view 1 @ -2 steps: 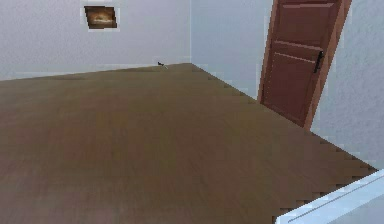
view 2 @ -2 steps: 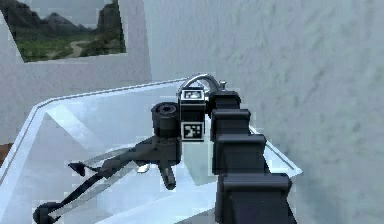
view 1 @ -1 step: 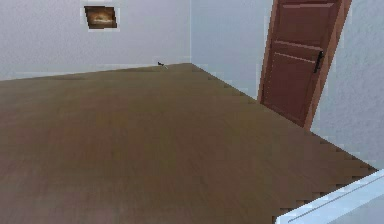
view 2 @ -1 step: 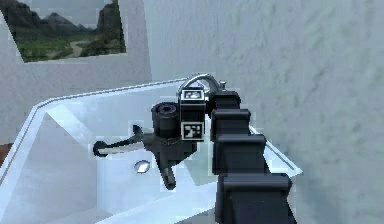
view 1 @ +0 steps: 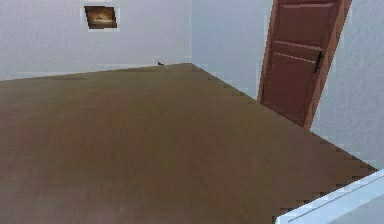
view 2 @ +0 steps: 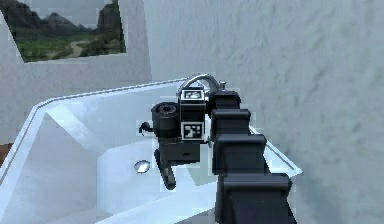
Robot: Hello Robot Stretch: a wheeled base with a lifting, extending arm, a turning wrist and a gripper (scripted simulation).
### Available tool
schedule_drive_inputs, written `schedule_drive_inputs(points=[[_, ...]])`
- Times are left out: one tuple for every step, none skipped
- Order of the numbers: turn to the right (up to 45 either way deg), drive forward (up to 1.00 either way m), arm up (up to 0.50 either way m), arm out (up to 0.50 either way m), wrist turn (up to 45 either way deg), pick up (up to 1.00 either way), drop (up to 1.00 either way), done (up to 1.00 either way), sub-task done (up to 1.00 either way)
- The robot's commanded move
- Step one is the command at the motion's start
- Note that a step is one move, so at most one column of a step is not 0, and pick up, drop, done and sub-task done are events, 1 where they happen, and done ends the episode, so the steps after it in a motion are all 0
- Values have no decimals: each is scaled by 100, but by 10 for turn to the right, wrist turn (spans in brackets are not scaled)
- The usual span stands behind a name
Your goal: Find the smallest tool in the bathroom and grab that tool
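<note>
1. Arm side view: hanging the gripper [view 2: 169, 184] inside the span of a white basin [view 2: 60, 120], pointing its thin fingers [view 2: 165, 170] down toward the basin's floor.
2. Giving no sign of whether those fingers are apart or together; with the basin behind them, leaving it impossible to tell whether anything is being held.
3. Rising as a dark arm [view 2: 245, 170] from the bottom edge, carrying two white marker squares [view 2: 191, 96] just right of the gripper's body.
4. Hovering near a round metal drain [view 2: 143, 166] to the left, with a curved chrome tap [view 2: 205, 78] at the basin's far rim.
5. Backing onto a pale textured wall [view 2: 300, 70], with a landscape picture [view 2: 70, 30] hanging at upper left.
6. Forward view: looking across a brown wooden floor [view 1: 150, 140] toward pale walls, a reddish-brown door [view 1: 298, 55] at right and a small framed picture [view 1: 100, 16] at upper left.
7. Catching a white edge [view 1: 340, 205] at the lower right corner.
8. Spotting a small dark thing [view 1: 160, 64] at the foot of the far wall, too small to say whether it is the tool.
</note>
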Motion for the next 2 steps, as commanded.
schedule_drive_inputs(points=[[0, 0, -24, 0, 0, 0, 0, 0, 0], [0, 0, 0, 0, 0, 100, 0, 0, 0]])
